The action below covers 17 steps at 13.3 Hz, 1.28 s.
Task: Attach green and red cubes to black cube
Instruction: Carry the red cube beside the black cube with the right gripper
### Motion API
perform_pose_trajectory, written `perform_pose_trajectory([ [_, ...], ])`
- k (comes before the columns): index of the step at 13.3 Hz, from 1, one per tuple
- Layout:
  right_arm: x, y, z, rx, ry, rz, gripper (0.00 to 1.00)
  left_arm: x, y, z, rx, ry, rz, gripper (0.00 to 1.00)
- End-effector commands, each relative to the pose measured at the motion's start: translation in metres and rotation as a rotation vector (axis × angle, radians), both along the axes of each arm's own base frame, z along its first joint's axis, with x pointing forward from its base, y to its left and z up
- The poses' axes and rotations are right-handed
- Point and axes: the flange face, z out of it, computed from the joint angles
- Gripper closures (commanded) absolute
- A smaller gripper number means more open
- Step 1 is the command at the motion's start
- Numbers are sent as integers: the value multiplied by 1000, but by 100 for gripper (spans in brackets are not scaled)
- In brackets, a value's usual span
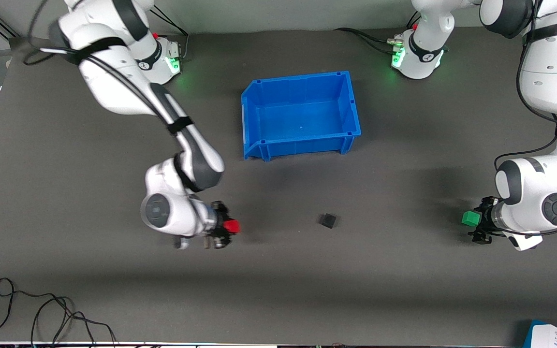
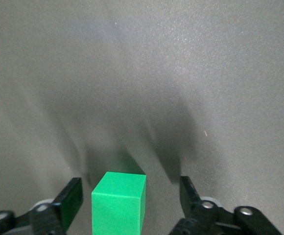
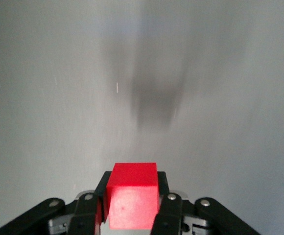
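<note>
The black cube point(image 1: 328, 220) sits on the dark mat, nearer to the front camera than the blue bin. My right gripper point(image 1: 227, 228) point(image 3: 132, 183) is shut on the red cube point(image 1: 231, 225) point(image 3: 132, 200), over the mat toward the right arm's end, apart from the black cube. My left gripper point(image 1: 475, 223) point(image 2: 130, 185) is open around the green cube point(image 1: 471, 218) point(image 2: 118, 203) toward the left arm's end. A gap shows between that cube and each of the fingers point(image 2: 72, 198).
The blue bin point(image 1: 259, 145) stands open and bare inside at the table's middle, between the two arm bases. Loose black cables point(image 1: 41, 314) lie at the mat's front edge toward the right arm's end. A blue-and-white box corner point(image 1: 556, 336) shows at the front, left arm's end.
</note>
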Motion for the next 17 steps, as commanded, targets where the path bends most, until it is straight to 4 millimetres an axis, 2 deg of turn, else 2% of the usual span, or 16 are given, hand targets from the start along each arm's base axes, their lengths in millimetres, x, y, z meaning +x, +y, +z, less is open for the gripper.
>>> perform_pose_trajectory([
  [1,3,57,-9,34,-5,-101,80,2,2,-1,10,-8,-18,26],
  [2,-2,77,-12,52,-28,-138,80,2,2,-1,10,-8,-18,26],
  [3,-16,105,-18,66,-46,-143,83,2,2,-1,13,-8,-21,26],
  [5,-19,120,-24,87,-56,-184,84,2,2,-1,13,-8,-20,41],
  [8,-56,168,-49,73,-49,-166,84,2,2,-1,13,-6,-20,78],
  [9,-66,180,-50,69,-49,-166,84,2,2,-1,14,-6,-21,89],
  [10,-66,182,-49,71,-42,-195,84,2,2,-1,13,-6,-20,100],
  [13,-56,183,-35,132,-80,-307,84,1,3,-1,14,-3,-6,100],
  [15,-55,184,-51,158,-114,-331,84,2,4,1,14,-5,-2,100],
  [17,-54,186,-57,190,-142,-352,84,5,1,8,8,-15,35,100],
])
